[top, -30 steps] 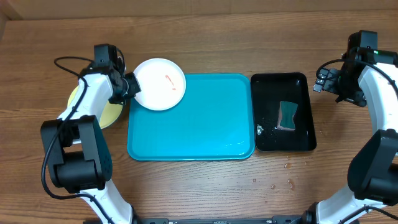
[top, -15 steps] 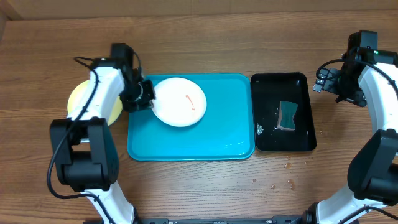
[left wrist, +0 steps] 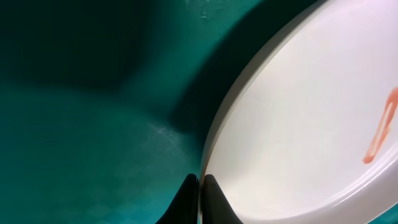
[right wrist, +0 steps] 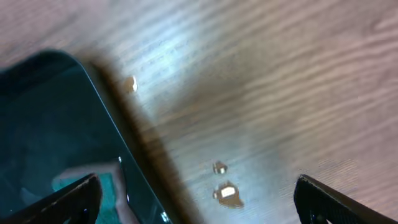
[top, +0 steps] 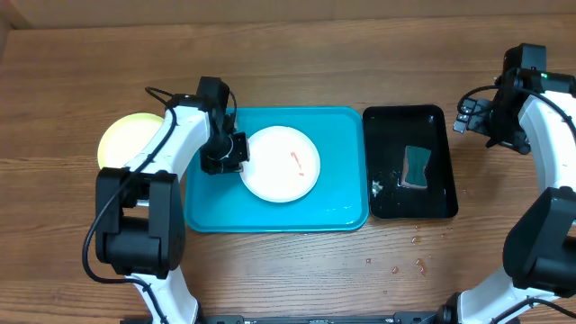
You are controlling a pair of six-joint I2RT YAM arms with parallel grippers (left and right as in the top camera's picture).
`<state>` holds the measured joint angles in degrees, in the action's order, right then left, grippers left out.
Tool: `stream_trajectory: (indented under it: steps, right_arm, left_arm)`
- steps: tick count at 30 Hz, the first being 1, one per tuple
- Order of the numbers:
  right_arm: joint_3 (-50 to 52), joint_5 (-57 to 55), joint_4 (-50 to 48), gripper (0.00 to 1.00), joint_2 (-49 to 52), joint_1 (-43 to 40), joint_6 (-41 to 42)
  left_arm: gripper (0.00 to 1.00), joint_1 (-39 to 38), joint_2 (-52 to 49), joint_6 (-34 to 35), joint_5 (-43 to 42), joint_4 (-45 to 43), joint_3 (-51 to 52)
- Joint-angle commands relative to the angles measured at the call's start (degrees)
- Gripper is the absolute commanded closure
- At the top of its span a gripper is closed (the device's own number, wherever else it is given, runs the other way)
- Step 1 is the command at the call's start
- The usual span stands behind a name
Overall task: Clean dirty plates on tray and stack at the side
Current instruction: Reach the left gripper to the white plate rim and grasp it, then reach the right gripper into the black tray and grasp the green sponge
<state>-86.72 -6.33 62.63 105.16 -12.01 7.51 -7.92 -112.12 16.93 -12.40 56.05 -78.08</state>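
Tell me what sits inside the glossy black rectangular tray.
A teal rectangular sponge lies flat in the black tray, on its glossy floor. Whatever is beneath the sponge is covered.

No legible text, labels, brands or nos. anywhere.

Overhead looks straight down on the table; wrist views press close to tray and black tray.

A brown wooden table fills the overhead view. A large turquoise tray lies at its centre, with a smaller black tray just beside it on the right. A yellow-green plate sits left of the turquoise tray. A few water droplets (small, scattered) dot the wood near the front right.
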Motion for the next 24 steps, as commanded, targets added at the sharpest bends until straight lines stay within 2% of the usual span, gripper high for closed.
stream_trajectory:
  steps: [1, 4, 6, 10, 13, 15, 18, 19, 22, 24]
  right_arm:
    - [-0.7, 0.0, -4.9, 0.0, -0.6, -0.2, 0.2]
    - [-0.7, 1.9, -9.8, 0.0, -0.6, -0.2, 0.2]
    - [-0.7, 9.4, -10.6, 0.0, -0.6, -0.2, 0.2]
    - [-0.7, 25.6, -4.9, 0.0, -0.6, -0.2, 0.1]
    - [-0.7, 28.5, -0.5, 0.0, -0.6, -0.2, 0.1]
    - [-0.7, 28.5, 4.6, 0.15, -0.6, 0.0, -0.1]
    - [-0.4, 27.9, 8.9, 0.44, -0.6, 0.9, -0.3]
    - [-0.2, 27.2, 9.9, 0.49, -0.6, 1.4, -0.3]
    - [1.2, 23.8, 12.0, 0.51, -0.6, 3.2, -0.3]
    - [2.4, 21.2, 12.4, 0.45, -0.6, 4.7, -0.3]
  left_arm:
    - [0.96, -0.8, 1.2, 0.2, 1.0, 0.1, 0.4]
    - [0.96, -0.8, 1.2, 0.1, 1.0, 0.3, 0.4]
    - [0.96, -0.8, 1.2, -0.3, 1.0, 0.5, 0.4]
    - [0.96, -0.8, 1.2, -1.2, 0.9, 0.7, 0.4]
    - [0.96, -0.8, 1.2, -1.6, 0.7, 0.7, 0.4]
    - [0.96, -0.9, 1.2, -1.8, 0.8, 0.9, 0.4]
    - [0.96, -1.3, 1.2, -2.2, 0.8, 0.9, 0.4]
    - [0.96, -1.4, 1.2, -2.2, 0.8, 0.8, 0.4]
    - [0.95, -1.7, 1.2, -2.2, 0.8, 0.6, 0.4]
    - [0.95, -1.9, 1.2, -2.2, 0.8, 0.4, 0.4]
